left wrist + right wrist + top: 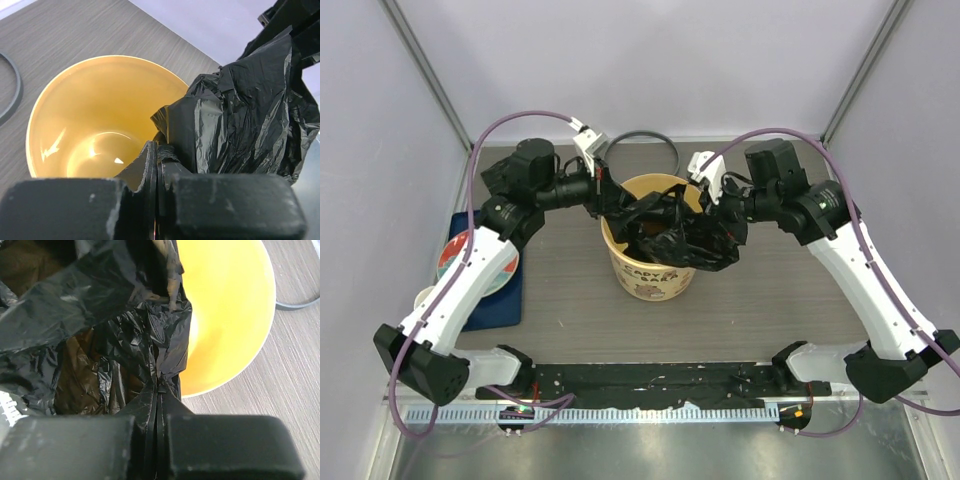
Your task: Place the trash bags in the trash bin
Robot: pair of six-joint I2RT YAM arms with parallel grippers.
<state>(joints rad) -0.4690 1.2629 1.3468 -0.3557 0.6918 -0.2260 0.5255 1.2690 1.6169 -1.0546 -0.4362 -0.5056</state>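
On the grey table (770,300) the yellow bin (650,275) stands upright between my two arms. The black trash bag (692,243) is bunched over its mouth and spills down the outside on the right. My left claw (158,150) is pinched tight on one edge of the film. My right claw (160,387) is clamped on another fold, just above the rim.

- Lab test booth, I'd say: pale wall panels (650,60) on metal posts (428,75) box in my table (770,310).
- A black mounting rail (650,378) lines its near edge; purple cables (525,114) trail about.
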